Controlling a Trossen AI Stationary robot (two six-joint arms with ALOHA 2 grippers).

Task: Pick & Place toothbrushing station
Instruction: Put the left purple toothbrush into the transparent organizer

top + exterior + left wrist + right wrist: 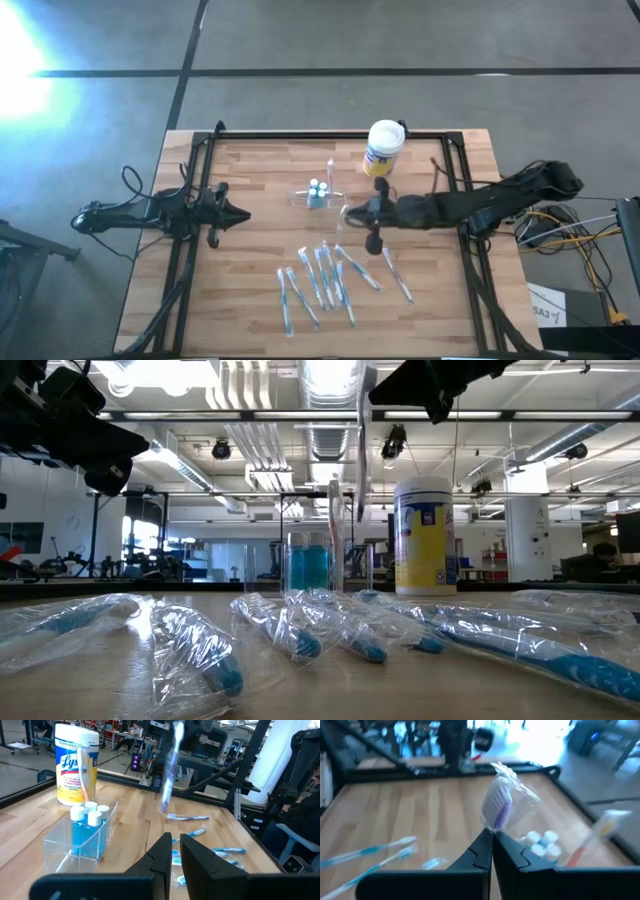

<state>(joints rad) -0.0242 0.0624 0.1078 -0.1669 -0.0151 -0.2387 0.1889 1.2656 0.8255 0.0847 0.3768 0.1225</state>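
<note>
Near the wooden table's (250,330) centre, the right gripper (352,212) clenches a wrapped purple toothbrush (498,807) above the clear rectangular plastic holder (314,195); lowering it upright should avoid the blue bottles (89,827).

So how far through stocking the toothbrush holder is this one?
Done: the clear holder already has an orange toothbrush standing in it beside blue bottles. In hand: the right gripper is shut on a wrapped purple toothbrush, lifted near the holder. Left: the wrapped blue toothbrushes lying on the table. The left gripper waits aside.
</note>
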